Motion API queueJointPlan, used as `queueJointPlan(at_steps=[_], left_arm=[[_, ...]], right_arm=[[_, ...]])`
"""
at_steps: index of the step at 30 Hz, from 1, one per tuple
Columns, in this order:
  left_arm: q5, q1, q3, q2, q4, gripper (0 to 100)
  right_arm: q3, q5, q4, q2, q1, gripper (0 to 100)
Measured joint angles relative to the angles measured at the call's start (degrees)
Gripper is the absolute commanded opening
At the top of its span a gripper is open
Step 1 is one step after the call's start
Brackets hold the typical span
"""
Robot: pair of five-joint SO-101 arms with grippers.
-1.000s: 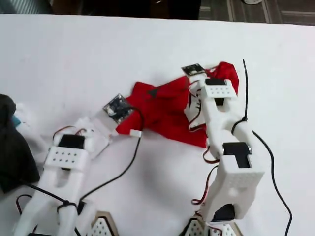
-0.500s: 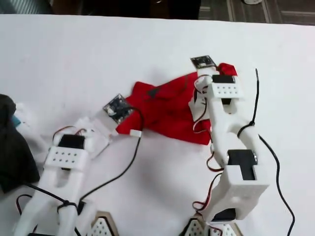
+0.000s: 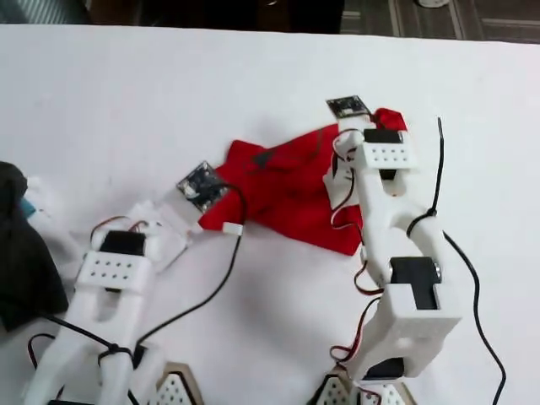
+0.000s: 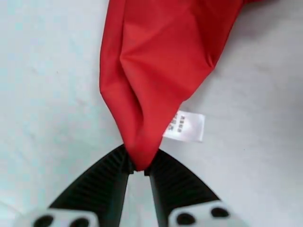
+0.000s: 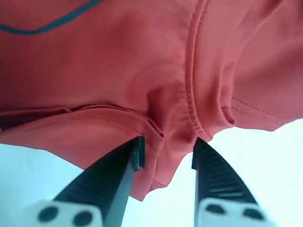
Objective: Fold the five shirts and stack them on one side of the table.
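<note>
Roughly mid table (image 3: 126, 101) lies red shirt (image 3: 278, 181): looks soft, light, limp. L gripper (image 4: 137, 168) clamps 1 corner nr label (image 4: 185, 126); R gripper (image 5: 164, 153), jaws parted, is over bunched seam fold. Best holds, prob.: corners, hems.

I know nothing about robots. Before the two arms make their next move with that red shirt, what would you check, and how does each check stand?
1. Left gripper clamped on a corner of the red shirt: ok.
2. Right gripper firmly holding the shirt: not ok; its jaws are open over bunched cloth.
3. Shirt lying flat: not ok, it is creased and folded over.
4. Bare table beyond the shirt for spreading it: ok.
5. Dark clothes apart from the shirt: ok.
</note>
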Motion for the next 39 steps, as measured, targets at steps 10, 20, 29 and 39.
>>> queueJointPlan(at_steps=[10, 20, 29, 39], left_arm=[[0.0, 0.0, 0.0, 0.0, 0.0, 2], [0.0, 0.0, 0.0, 0.0, 0.0, 2], [0.0, 0.0, 0.0, 0.0, 0.0, 2], [0.0, 0.0, 0.0, 0.0, 0.0, 2]], right_arm=[[2.5, 0.0, -2.4, 0.0, -5.6, 11.5], [2.5, 0.0, -2.4, 0.0, -5.5, 11.3], [2.6, 0.0, 1.1, -0.1, -5.5, 11.3], [7.0, 6.4, 4.9, -11.6, -4.0, 11.3]])
